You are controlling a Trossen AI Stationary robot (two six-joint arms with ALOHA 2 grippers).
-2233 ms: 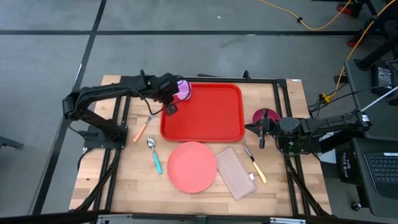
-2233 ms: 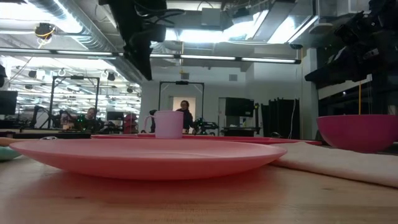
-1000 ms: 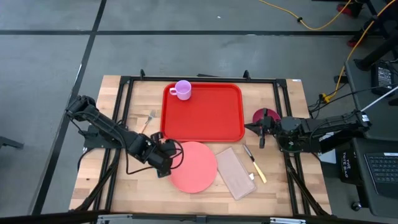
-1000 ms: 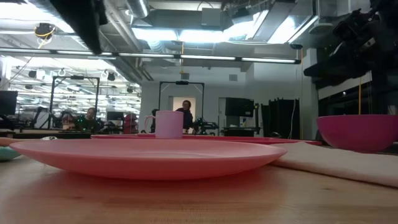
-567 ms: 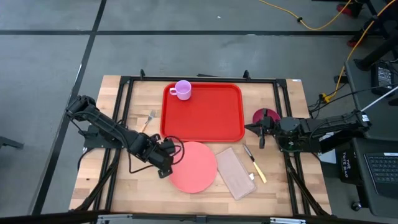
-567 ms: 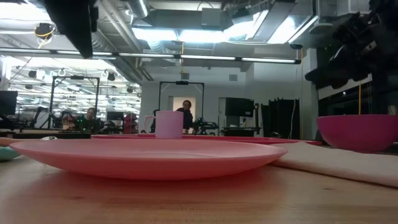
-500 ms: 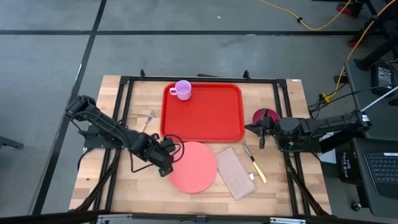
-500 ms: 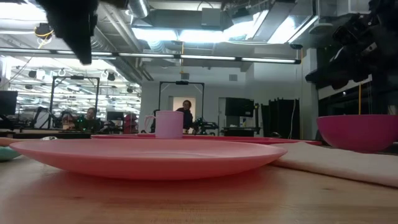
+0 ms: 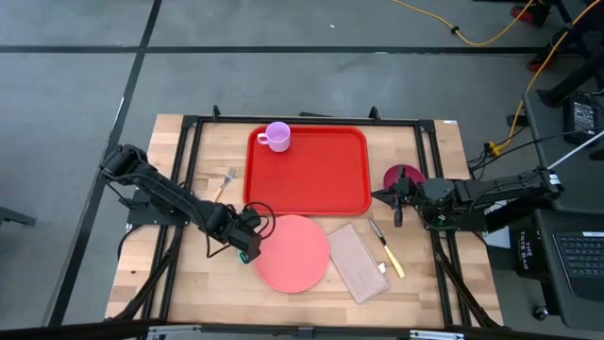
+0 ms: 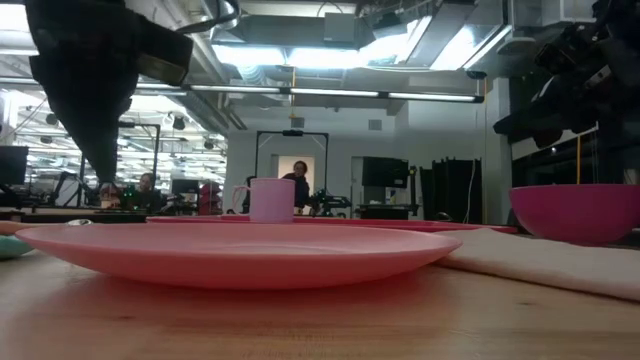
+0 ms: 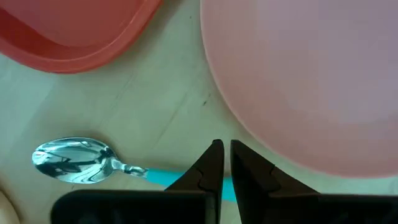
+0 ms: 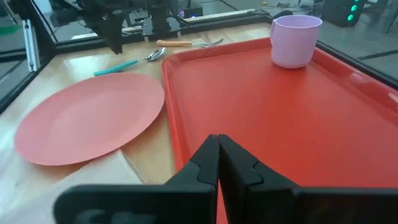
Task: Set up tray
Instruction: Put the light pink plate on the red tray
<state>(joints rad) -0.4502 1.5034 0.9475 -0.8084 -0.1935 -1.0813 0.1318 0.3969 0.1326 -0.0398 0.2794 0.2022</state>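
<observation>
- Wooden table [image 9: 189,274] carries everything, with a dark frame around it and grey floor beyond.
- Left gripper [image 11: 225,149] hangs low over the bare wood in the gap between the spoon [image 11: 81,160] and the plate [image 11: 311,81]; its fingers [image 11: 212,163] stand almost together, a thin slit between them, pinching nothing.
- Just under and beside those tips runs the spoon's teal handle, its long axis lying crosswise to the fingers, with the bowl end out to one side, away from the plate.
- The plate's rim curves close by on the other side of the tips, not touched.
- Outward again, the tray [image 9: 321,189] lies farther up the table from the left gripper [image 9: 247,253], its near left corner the closest part; a lilac cup [image 9: 276,137] already stands in its far left corner.
- Right gripper [image 9: 396,195] waits at the tray's right edge, fingers pressed together and empty, beside a magenta bowl [image 9: 401,174].
- My judgement: the left arm is far nearer the spoon and plate, so the next pick is its job, and the tips must spread and line up across the handle first.
</observation>
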